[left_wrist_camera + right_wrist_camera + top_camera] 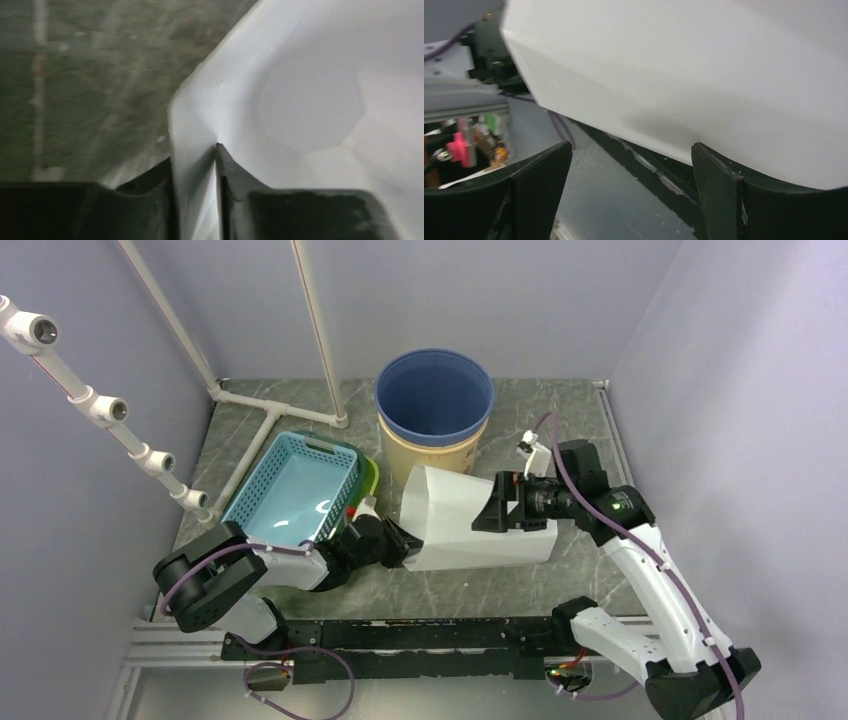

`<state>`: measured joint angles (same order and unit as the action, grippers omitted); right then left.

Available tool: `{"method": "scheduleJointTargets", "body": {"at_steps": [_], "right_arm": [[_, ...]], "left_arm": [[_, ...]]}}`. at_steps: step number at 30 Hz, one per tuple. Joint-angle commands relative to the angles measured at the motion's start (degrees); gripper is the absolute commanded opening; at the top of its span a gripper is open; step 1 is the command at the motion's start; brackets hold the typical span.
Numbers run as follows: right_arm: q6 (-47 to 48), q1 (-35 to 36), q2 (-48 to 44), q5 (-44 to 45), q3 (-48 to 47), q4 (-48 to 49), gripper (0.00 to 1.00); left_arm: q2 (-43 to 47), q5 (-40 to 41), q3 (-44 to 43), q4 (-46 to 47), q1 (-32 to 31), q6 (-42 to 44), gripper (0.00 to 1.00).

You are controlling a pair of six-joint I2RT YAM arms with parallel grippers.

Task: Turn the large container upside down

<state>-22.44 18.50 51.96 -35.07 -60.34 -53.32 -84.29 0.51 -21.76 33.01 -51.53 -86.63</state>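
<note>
1. Lying on its side near the middle of the worktop, the large container is white, with its open mouth turned toward the left arm; it is not yet upside down.
2. Left tool: it meets the container at the mouth rim. In the left wrist view the left tool has one dark finger inside the container and the other outside, with the thin wall standing between them. The gap is narrow, and whether the fingers press the wall or merely straddle it cannot be told.
3. Right tool: it sits over the upper side of the container, toward its right half. In the right wrist view the right tool has its fingers spread wide; the container's flat white side fills the space above them. One fingertip stands clear of the wall and the other reaches up to it, so nothing is gripped.
4. Background: a blue bucket nested in a tan bucket stands just behind the container, and a teal basket sits to the left, beside the left arm.
</note>
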Motion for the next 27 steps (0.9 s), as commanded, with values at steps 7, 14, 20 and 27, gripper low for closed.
{"method": "scheduleJointTargets", "body": {"at_steps": [7, 14, 20, 27], "right_arm": [[-1.14, 9.62, 5.74, 22.29, -3.67, -1.29, 0.92], [-1.31, 11.92, 9.63, 27.26, -3.81, -1.59, 0.91], [-1.73, 12.01, 10.62, 30.04, -4.20, -1.04, 0.91], [-3.05, 12.01, 11.48, 30.16, -3.41, 0.27, 0.90]], "left_arm": [[6.04, 5.06, -3.01, -22.69, -0.27, 4.23, 0.65], [10.50, 6.60, -7.63, -33.56, -0.29, 8.56, 0.82], [11.44, 6.44, -15.32, -45.83, -0.40, 13.29, 0.87], [15.19, 8.73, -20.09, -56.08, -0.38, 15.75, 0.94]]}}
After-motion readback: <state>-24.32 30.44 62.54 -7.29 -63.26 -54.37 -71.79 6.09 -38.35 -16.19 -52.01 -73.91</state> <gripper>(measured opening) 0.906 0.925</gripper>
